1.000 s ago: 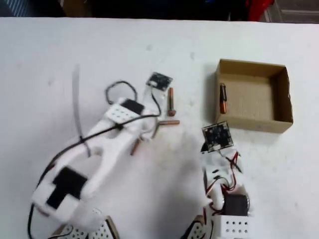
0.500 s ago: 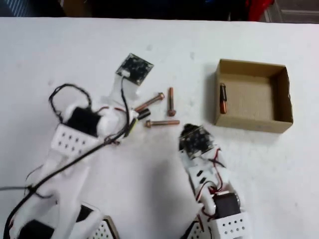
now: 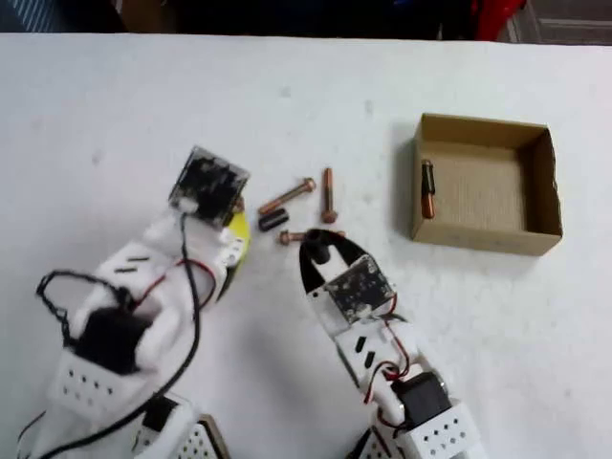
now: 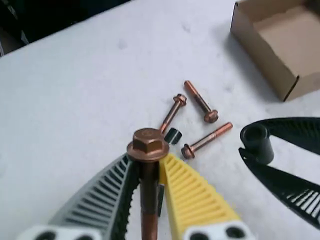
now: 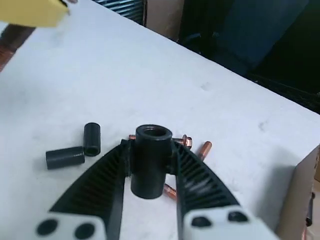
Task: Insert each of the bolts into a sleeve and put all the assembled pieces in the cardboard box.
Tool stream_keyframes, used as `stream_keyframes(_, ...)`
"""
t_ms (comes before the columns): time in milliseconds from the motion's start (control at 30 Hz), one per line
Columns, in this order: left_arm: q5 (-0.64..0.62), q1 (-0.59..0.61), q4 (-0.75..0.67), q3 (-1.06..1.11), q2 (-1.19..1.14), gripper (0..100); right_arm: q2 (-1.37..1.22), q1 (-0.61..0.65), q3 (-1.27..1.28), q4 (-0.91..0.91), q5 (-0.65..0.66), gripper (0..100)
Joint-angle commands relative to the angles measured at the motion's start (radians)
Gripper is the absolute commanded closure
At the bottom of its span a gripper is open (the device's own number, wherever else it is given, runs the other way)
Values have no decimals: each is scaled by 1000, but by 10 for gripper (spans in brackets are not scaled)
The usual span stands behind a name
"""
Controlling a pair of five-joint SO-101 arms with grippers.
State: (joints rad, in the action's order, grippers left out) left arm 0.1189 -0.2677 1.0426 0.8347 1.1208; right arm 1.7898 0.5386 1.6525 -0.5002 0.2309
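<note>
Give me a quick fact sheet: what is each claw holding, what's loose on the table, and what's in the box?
left gripper: shut on a copper bolt
right gripper: shut on a black sleeve
held parts: apart, not yet joined
loose bolts: three, lying on the table
loose sleeves: two
cardboard box: holds one assembled piece

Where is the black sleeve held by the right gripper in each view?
High view: sleeve just below the loose bolts.
Left wrist view: beside those bolts, in black fingers.
Right wrist view: in front of them.
Landmark: the bolts.
</note>
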Motion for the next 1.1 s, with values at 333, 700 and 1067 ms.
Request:
stream_keyframes(333, 11, -1, -385, 129, 148, 978, 12, 87, 31, 56, -91, 981)
stream_keyframes(700, -81, -114, -591, 295, 302, 977, 12, 85, 34, 87, -94, 981)
stream_keyframes(1067, -192, -139, -750, 446, 438, 977, 10, 101, 38, 168, -91, 981)
